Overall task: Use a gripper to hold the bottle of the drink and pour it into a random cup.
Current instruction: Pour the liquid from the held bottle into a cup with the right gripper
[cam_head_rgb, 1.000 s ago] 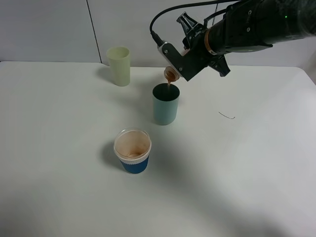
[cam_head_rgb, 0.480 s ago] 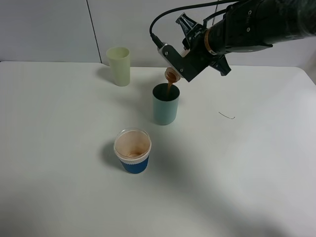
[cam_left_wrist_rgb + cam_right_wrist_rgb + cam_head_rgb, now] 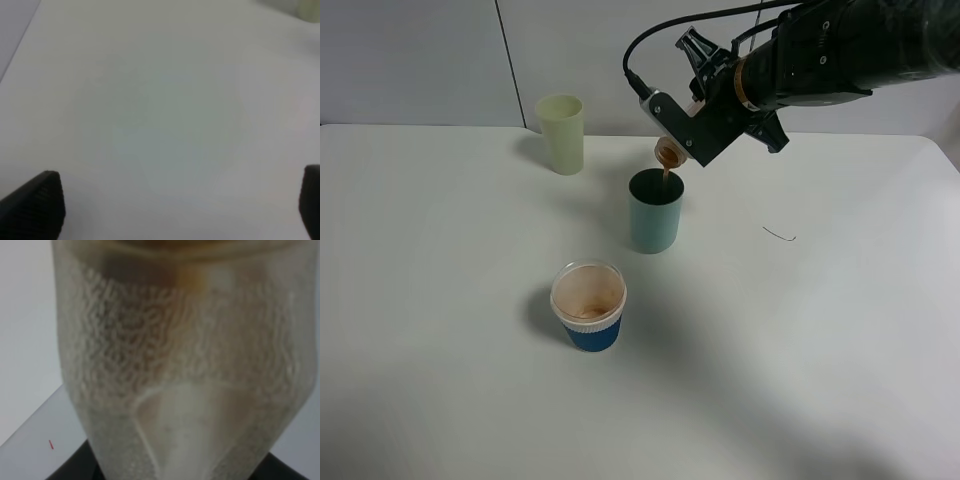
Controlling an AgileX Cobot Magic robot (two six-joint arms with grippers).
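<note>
Now, at the left of the high view, the taller pale yellow-green cup [image 3: 561, 132] stands toward the back of the white desk [image 3: 440, 300]. The blue-sleeved paper cup [image 3: 588, 306], stained brown inside, sits nearer the front, and neither has a part in the work. The left gripper [image 3: 172, 210] is out of that view. Its own camera shows two dark fingertips [image 3: 35, 207] spread wide over bare desk, holding nothing. Near the middle stands the cup [image 3: 655, 210], teal and upright. Just above its far rim hangs the mouth of the bottle of the drink [image 3: 667, 152], tipped steeply downward, with a thin brown stream [image 3: 665, 172] that appears to fall into the cup's dark inside. To the right of the mouth, the right gripper [image 3: 688, 128] is clamped narrow on the bottle's body. In the right wrist view the clear, dimpled plastic [image 3: 175, 365] fills nearly the whole picture, with brownish liquid gathered toward the neck. Pouring is the step in hand, and it looks well advanced, since little liquid seems left. The next move calls for a steady tilt over the opening until the flow stops. After that comes a slow turn back upright above the cup, so drips land inside and the rim is not knocked. Farther right, a small dark thread [image 3: 780, 235] lies on the desk, well apart from everything.
</note>
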